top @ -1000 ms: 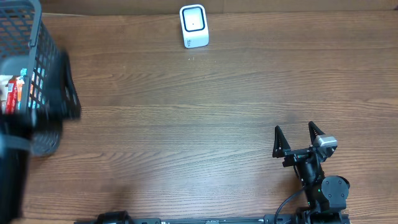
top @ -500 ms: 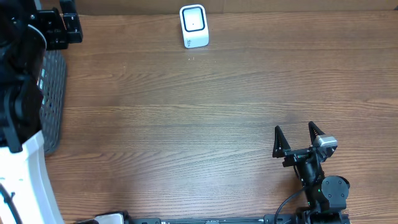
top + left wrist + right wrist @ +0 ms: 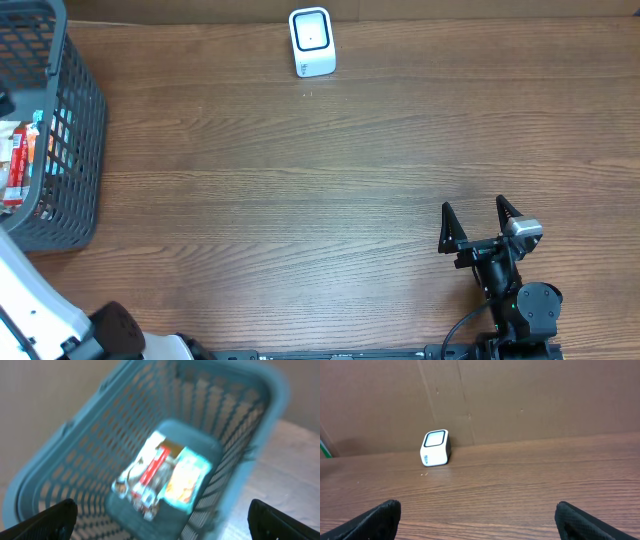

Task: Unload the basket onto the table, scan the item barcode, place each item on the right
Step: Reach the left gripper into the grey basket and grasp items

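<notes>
Wooden table, both grippers spread wide, goods in the basket

We see a brown wooden table (image 3: 300, 200) from overhead. A dark mesh plastic basket (image 3: 85, 130) stands at its left edge, partly cut off by the frame. On the basket floor lie several packets (image 3: 18, 160), showing red, white and orange through the mesh; these are the items to be scanned.

The left wrist view is blurred. We can make out a red-and-white packet (image 3: 150, 467) lying against a paler packet with a teal border (image 3: 185, 477), both near the middle of the basket floor. We cannot read a barcode on either.

The left gripper (image 3: 162, 522) looks down into the basket. Its two dark fingertips (image 3: 50, 517) show at the bottom corners of the wrist view, far apart, so the jaws stand fully open. As far as we can tell it touches neither the basket nor the packets. From overhead, a white link of the left arm (image 3: 30, 290) crosses the near-left corner of the table.

The white barcode scanner (image 3: 311, 42) stands upright at the far edge of the table, near the middle and well apart from the basket. In the right wrist view it sits just in front of a brown cardboard wall (image 3: 520, 400), with its dark-rimmed window turned toward the table.

The right gripper (image 3: 480, 225) sits at the near right of the table, pointing toward the far edge. Its fingers are splayed in a wide V, fully open. It is well apart from both the scanner and the basket.
</notes>
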You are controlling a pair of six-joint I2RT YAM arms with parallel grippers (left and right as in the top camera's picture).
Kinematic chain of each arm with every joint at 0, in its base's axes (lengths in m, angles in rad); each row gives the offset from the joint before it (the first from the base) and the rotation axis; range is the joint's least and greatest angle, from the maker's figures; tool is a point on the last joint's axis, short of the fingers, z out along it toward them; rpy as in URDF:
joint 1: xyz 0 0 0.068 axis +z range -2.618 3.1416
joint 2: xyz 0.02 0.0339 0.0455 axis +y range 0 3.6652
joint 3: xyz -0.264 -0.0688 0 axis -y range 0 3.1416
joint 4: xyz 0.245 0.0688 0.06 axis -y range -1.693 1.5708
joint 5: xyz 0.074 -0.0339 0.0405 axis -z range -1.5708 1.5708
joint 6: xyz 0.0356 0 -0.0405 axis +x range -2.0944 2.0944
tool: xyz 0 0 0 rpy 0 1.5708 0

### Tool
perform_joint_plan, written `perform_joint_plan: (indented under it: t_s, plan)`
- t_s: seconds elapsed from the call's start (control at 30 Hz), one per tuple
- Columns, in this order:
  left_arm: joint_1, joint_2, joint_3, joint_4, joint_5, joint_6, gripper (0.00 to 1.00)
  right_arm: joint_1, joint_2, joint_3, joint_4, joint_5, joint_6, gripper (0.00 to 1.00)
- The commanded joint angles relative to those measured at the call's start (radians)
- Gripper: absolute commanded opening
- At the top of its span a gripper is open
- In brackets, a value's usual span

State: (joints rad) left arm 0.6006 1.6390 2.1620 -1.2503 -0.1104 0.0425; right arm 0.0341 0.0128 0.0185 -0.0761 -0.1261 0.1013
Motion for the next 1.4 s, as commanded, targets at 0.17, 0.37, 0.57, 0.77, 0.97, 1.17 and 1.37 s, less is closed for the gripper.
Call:
perform_joint_plan:
  t_s: [0.17, 0.37, 0.57, 0.77, 0.97, 1.17, 1.37]
  plan:
    - [0.129, 0.102, 0.005, -0.042, 0.111, -0.005, 1.00, -0.001, -0.009, -0.011, 0.003, 0.001, 0.002, 1.00]
    - [0.129, 0.215, 0.001, -0.061, 0.288, 0.183, 1.00, -0.001, -0.009, -0.011, 0.003, 0.001, 0.002, 1.00]
    - [0.127, 0.307, 0.000, -0.076, 0.324, 0.236, 0.99, -0.001, -0.009, -0.011, 0.003, 0.001, 0.002, 1.00]
    - [0.126, 0.364, 0.000, -0.058, 0.318, 0.256, 1.00, -0.001, -0.009, -0.011, 0.003, 0.001, 0.002, 1.00]
    - [0.117, 0.434, 0.000, -0.054, 0.321, 0.270, 1.00, -0.001, -0.009, -0.011, 0.003, 0.001, 0.002, 1.00]
    - [0.108, 0.502, 0.000, -0.035, 0.321, 0.272, 1.00, -0.001, -0.009, -0.011, 0.003, 0.001, 0.002, 1.00]
    - [0.099, 0.562, 0.000, -0.023, 0.321, 0.273, 1.00, -0.001, -0.009, -0.011, 0.003, 0.001, 0.002, 1.00]
